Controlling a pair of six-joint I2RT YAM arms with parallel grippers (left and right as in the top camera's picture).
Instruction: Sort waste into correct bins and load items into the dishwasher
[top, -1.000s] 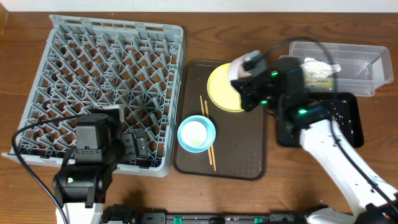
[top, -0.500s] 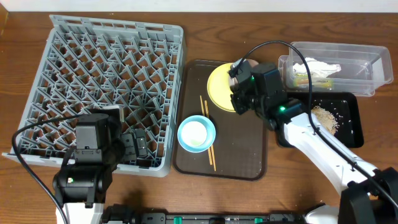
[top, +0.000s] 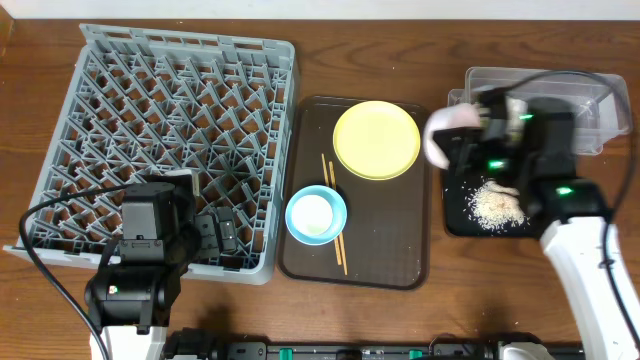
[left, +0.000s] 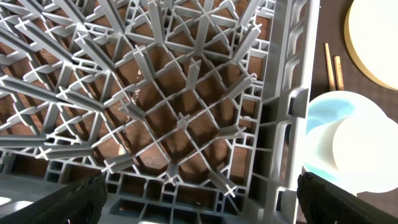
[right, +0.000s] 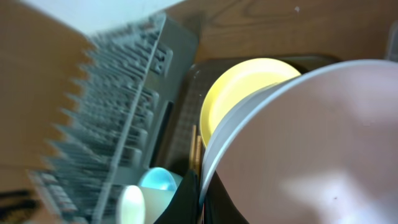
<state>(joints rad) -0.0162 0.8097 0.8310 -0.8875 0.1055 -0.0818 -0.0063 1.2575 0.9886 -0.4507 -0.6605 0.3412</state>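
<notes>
My right gripper (top: 466, 143) is shut on the rim of the cream-white bowl (top: 443, 135), held tilted above the left end of the black tray (top: 458, 218). The wrist view shows the jaws (right: 200, 193) pinching that bowl (right: 311, 143). A heap of rice grains (top: 497, 205) lies on the black tray. The yellow plate (top: 376, 140), the blue bowl (top: 316, 213) with the white cup inside, and the chopsticks (top: 333, 215) lie on the brown tray. My left gripper (top: 218, 235) is open and empty over the grey dish rack's (top: 170, 120) front right corner. The napkin is hidden.
The clear tub (top: 590, 90) stands at the back right, partly behind my right arm. The brown serving tray (top: 400, 250) lies between the rack and the black tray. In the left wrist view the rack (left: 186, 93) fills the frame, with the blue bowl (left: 323, 112) to its right.
My right arm swung right with the bowl, from above the yellow plate to over the black tray. The plate is uncovered now. The left arm has not moved.
</notes>
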